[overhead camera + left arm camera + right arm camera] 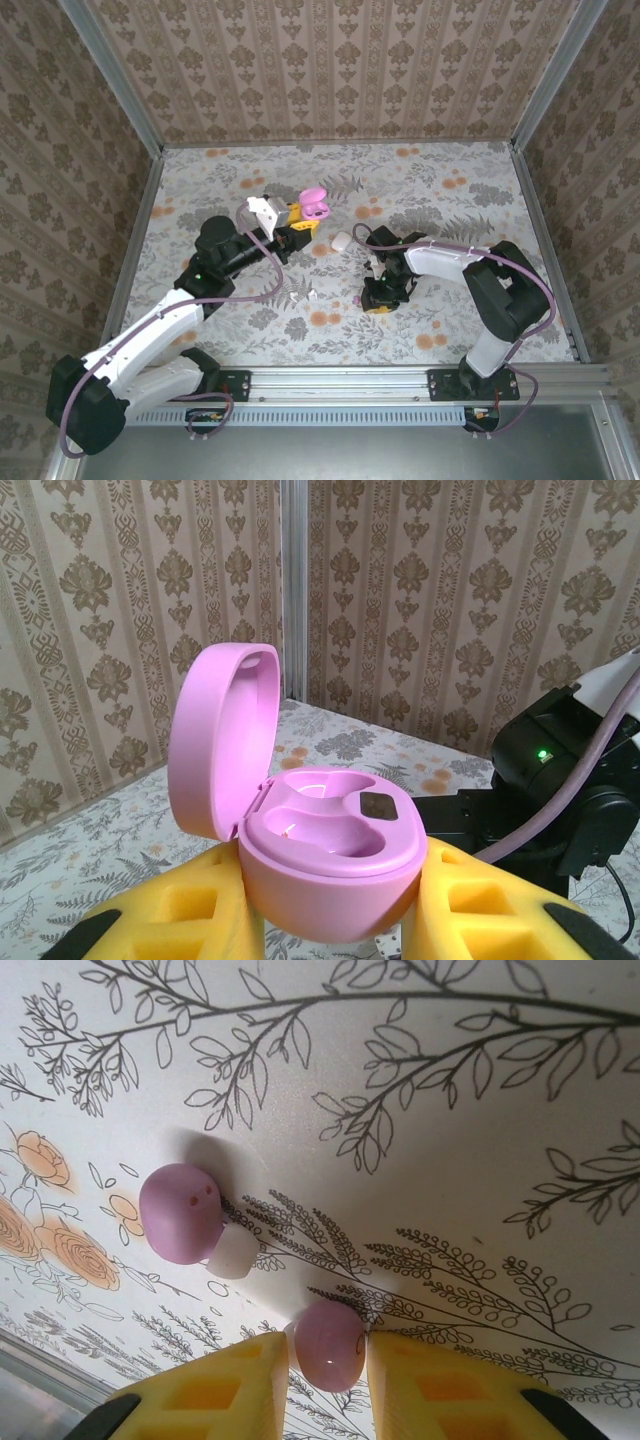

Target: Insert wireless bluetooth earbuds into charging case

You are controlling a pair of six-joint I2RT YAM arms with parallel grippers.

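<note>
yellow pads of the right tool (326,1355) sit narrow around one earbud (330,1338), touching it on both sides as far as i can judge, low on the floral surface (480,1160). the other earbud (182,1212), pale tip showing, lies near it on the surface. the left tool (330,915) grips the charging case (330,855) by its base, held off the surface, lid (222,742) standing open and both wells looking empty. the pinch on so rounded a bud looks shallow, so it could squirt out on lifting. it might also arrive turned wrong for its well, or push the case askew in the left pads.
</note>
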